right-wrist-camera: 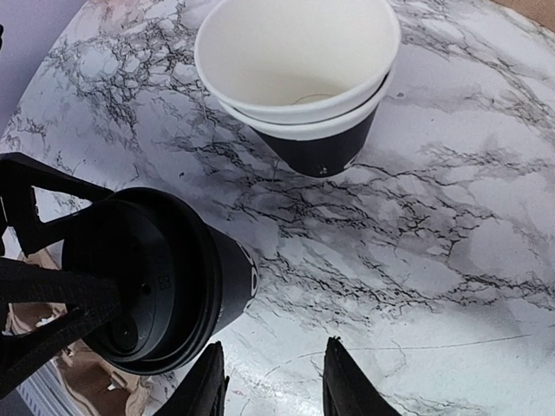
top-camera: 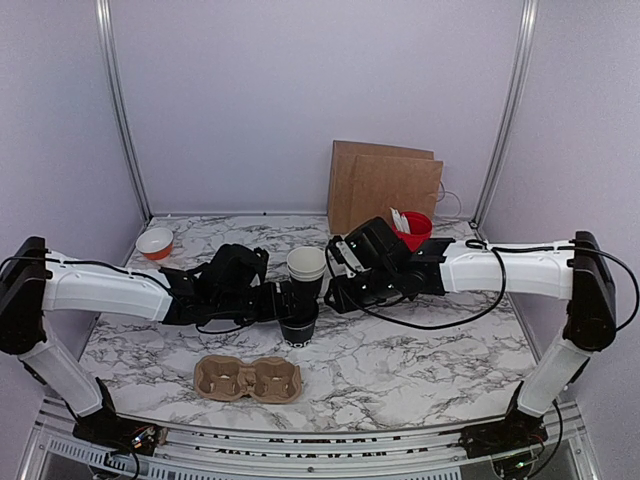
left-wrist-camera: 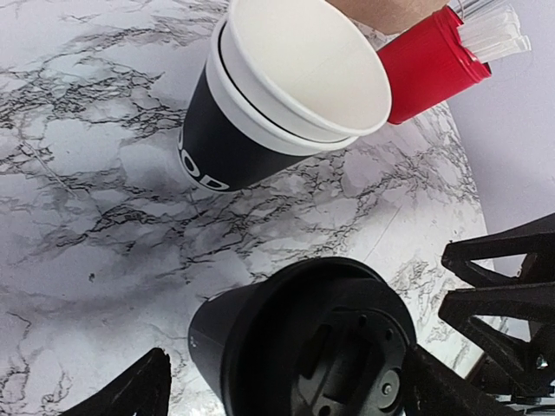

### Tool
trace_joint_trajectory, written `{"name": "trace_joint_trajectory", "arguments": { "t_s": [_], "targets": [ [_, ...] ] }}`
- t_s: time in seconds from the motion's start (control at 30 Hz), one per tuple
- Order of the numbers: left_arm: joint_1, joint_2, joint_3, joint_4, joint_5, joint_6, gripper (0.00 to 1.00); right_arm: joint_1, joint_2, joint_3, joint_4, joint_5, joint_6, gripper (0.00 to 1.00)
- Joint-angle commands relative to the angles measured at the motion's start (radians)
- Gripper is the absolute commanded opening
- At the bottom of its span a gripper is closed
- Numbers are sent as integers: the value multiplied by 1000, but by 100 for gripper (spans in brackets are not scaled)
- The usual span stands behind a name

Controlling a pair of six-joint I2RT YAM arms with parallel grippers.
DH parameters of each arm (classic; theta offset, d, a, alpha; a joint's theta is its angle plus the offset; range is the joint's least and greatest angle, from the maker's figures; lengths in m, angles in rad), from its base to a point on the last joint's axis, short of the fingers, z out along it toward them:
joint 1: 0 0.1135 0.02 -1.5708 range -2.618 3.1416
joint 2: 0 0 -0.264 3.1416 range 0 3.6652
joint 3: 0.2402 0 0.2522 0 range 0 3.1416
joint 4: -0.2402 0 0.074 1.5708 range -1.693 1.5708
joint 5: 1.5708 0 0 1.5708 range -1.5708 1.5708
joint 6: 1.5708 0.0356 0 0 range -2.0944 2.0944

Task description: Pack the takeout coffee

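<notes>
left wrist, left gripper (left-wrist-camera: 286,374) seemingly gripping lidded cup (left-wrist-camera: 305,334)

The tall black lidded paper cup (left-wrist-camera: 303,347) stands on the white marble table (top-camera: 420,350), clasped between the left gripper's (left-wrist-camera: 286,355) fingers. Just beyond the fingertips is the stack of nested black-and-cream paper cups (left-wrist-camera: 286,95), and behind the gripper, toward the arm bases, lies the brown moulded-pulp cup carrier (top-camera: 248,378).

The left claw (top-camera: 287,308) grips the black cup (top-camera: 298,327) at its tip. The cream cups (top-camera: 306,263) stand stacked just beyond it, close beside the right claw (top-camera: 335,293). The cardboard carrier (top-camera: 248,378) lies nearer than both claws.
</notes>
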Motion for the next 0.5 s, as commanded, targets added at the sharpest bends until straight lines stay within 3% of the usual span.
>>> {"name": "trace_joint_trajectory", "arguments": {
  "t_s": [0.0,0.47],
  "targets": [
    [-4,-32,15,-85,-62,63,93,19,-27,-13,26,-13,28,38],
    [-4,-1,18,-110,-77,79,91,55,-24,38,32,30,28,38]
  ]
}}
